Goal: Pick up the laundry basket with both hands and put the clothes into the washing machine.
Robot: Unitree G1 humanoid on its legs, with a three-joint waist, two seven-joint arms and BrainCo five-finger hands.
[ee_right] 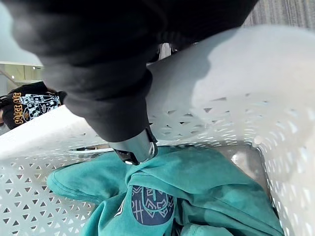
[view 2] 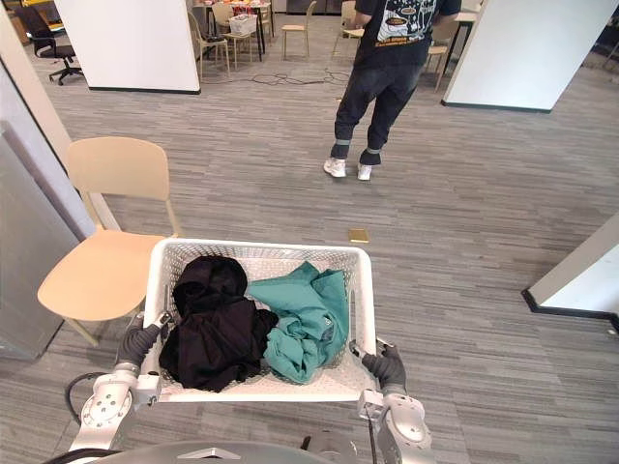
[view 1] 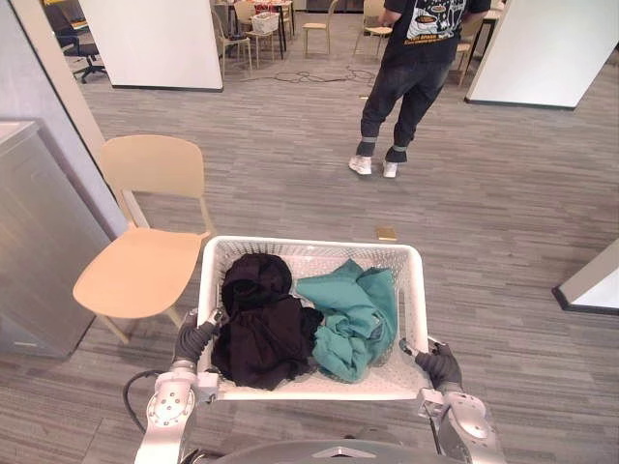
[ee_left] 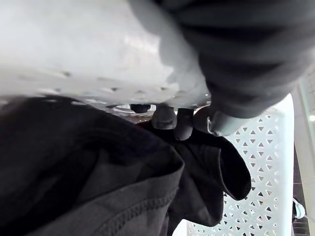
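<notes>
Grey wood-plank floor (view 1: pixel 503 222) all the way across this room, lit evenly and bright. Over on the left, a pale beige chair (view 1: pixel 145 261) stands alone, seat bare. Further out there's a person (view 1: pixel 411 77) in a black T-shirt, dark trousers and white shoes, back turned, mid-stride. A small tan square (view 1: pixel 386 233) lies flat on the floor nearer in. White partition panels (view 1: pixel 155 39) stand at the back left and back right, and between them are light wooden chairs (view 1: pixel 319 27) and loose cables (view 1: pixel 309 75). There's a black office chair (view 1: pixel 73 39) in the far left corner.
</notes>
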